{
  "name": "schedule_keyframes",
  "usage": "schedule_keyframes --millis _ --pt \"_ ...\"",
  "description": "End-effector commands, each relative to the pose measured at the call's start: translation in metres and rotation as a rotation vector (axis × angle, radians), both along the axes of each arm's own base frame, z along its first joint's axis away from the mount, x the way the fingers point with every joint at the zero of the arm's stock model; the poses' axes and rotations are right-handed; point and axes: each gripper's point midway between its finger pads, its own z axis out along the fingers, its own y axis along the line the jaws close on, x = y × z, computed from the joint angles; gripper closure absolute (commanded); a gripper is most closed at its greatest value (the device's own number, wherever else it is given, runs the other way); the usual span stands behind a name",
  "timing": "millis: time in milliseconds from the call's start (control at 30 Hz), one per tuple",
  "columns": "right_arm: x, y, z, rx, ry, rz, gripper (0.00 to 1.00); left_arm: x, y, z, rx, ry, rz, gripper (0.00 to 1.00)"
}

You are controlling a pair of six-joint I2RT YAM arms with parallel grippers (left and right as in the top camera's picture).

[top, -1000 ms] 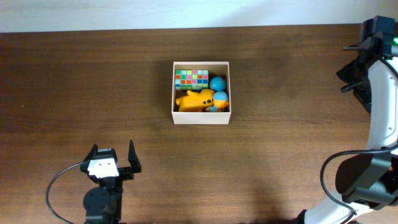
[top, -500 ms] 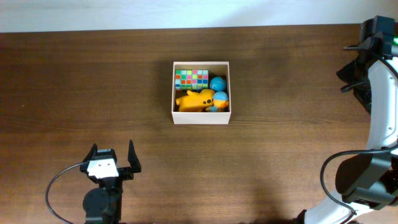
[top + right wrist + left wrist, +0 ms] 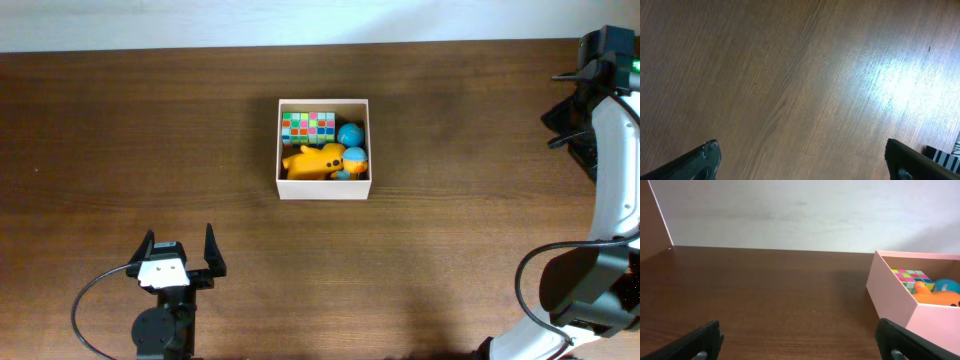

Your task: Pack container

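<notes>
The container stands upright at the table's middle, a small square cream-walled box. Inside lie a multicoloured cube, a yellow-orange toy animal, a blue ball and a small blue-and-orange toy figure. In the left wrist view the container is at the right, with the cube and the orange toy showing over its rim. My left gripper is open and empty near the front left, well short of the box; it also shows in its own view. My right gripper is open and empty over bare wood.
The right arm stands along the table's right edge. A pale wall runs behind the table's far edge. A black cable loops beside the left arm.
</notes>
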Motion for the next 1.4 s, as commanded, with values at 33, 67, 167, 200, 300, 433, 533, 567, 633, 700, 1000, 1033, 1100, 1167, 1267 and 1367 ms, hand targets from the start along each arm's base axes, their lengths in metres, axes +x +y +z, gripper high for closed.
schedule_keyframes --millis 33,67,167,200,300,433,533,567,633,700,1000,1033,1100,1167,1267,1367 --pt "-0.002 -0.002 0.004 -0.007 -0.012 -0.013 0.01 0.0 0.0 -0.001 0.02 -0.002 -0.002 0.01" --pt "-0.002 -0.002 0.004 -0.007 -0.012 -0.013 0.01 0.0 0.0 -0.001 0.02 -0.002 -0.002 0.01" --pt "-0.002 -0.002 0.004 -0.007 -0.012 -0.013 0.01 0.0 0.0 -0.001 0.02 -0.002 -0.002 0.01" --pt "-0.002 -0.002 0.004 -0.007 -0.012 -0.013 0.01 0.0 0.0 -0.001 0.02 -0.002 -0.002 0.01" --pt "-0.002 -0.002 0.004 -0.007 -0.011 -0.013 0.01 0.0 0.0 -0.001 0.02 -0.002 -0.002 0.01" --pt "-0.002 -0.002 0.004 -0.007 -0.011 -0.013 0.01 0.0 0.0 -0.001 0.02 -0.002 -0.002 0.01" --pt "-0.002 -0.002 0.004 -0.007 -0.011 -0.013 0.01 0.0 0.0 -0.001 0.02 -0.002 -0.002 0.01" --pt "-0.002 -0.001 0.004 -0.007 -0.012 -0.011 0.01 0.0 0.0 -0.001 0.02 -0.002 -0.002 0.01" --pt "-0.001 0.003 0.009 -0.01 -0.025 0.001 0.01 0.0 0.0 -0.001 0.02 -0.002 -0.002 0.01" --pt "-0.002 0.01 0.021 -0.019 -0.058 0.017 0.01 0.0 0.0 -0.001 0.02 -0.002 -0.002 0.01" --pt "-0.031 0.077 0.121 -0.066 -0.358 0.191 0.01 0.0 0.0 -0.001 0.02 -0.002 -0.002 0.01" --pt "-0.037 0.087 0.133 -0.066 -0.398 0.22 0.01 0.0 0.0 -0.001 0.02 -0.002 -0.002 0.01" --pt "-0.049 0.106 0.153 -0.063 -0.469 0.278 0.01 0.0 0.0 -0.001 0.02 -0.002 -0.002 0.01" --pt "-0.064 0.122 0.17 -0.056 -0.535 0.333 0.01 0.0 0.0 -0.001 0.02 -0.002 -0.002 0.01" --pt "-0.097 0.135 0.189 -0.045 -0.606 0.39 0.01 0.0 0.0 -0.001 0.02 -0.002 -0.002 0.01" --pt "-0.121 0.133 0.191 -0.044 -0.645 0.394 0.01 0.0 0.0 -0.001 0.02 -0.002 -0.002 0.01"
